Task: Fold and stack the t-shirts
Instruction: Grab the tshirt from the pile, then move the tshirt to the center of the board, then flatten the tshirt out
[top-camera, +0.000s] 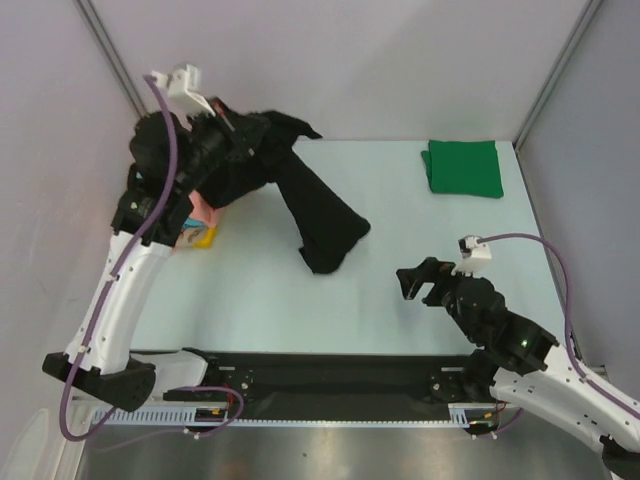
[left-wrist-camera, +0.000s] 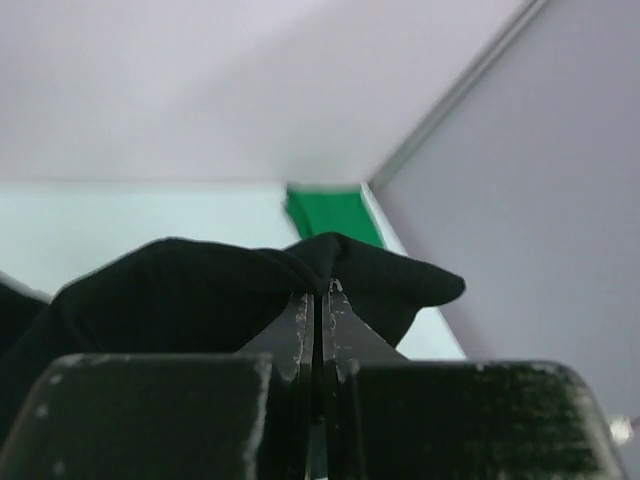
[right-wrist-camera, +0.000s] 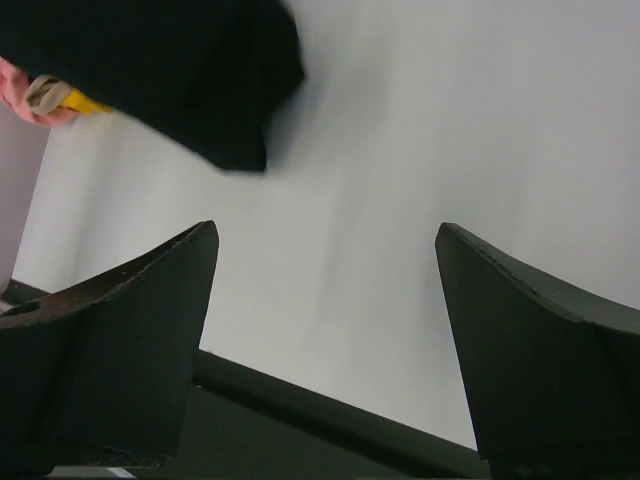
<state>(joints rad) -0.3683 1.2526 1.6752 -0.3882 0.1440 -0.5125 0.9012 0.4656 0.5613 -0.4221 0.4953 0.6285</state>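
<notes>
1. Counter (top-camera: 400, 240): a pale surface enclosed by light walls, with both arms mounted at its near edge.
2. Black shirt (top-camera: 320, 215): bunched at the far left corner, where its upper part is lifted off the counter. A long fold is draped from there toward the centre, and its lower end is laid on the counter.
3. Left jaws: clenched on a ridge of the black shirt. In the left wrist view the tips are pressed together, with cloth pinched between them.
4. Green shirt (top-camera: 463, 168): folded into a flat rectangle and laid at the far right corner of the counter, well apart from the black shirt and touched by neither arm.
5. Pink shirt (top-camera: 203, 210) and yellow shirt (top-camera: 206, 237): seen only as small patches under the bunched black shirt, just beside the left arm (top-camera: 125, 290). Whether they are folded cannot be told.
6. Right jaws: released and spread wide, with nothing between them. They are held above bare counter at the near right and directed toward the lower end of the black shirt, which is near but not touched.
7. Right arm (top-camera: 540, 365): bent low over the near right edge of the counter.
</notes>
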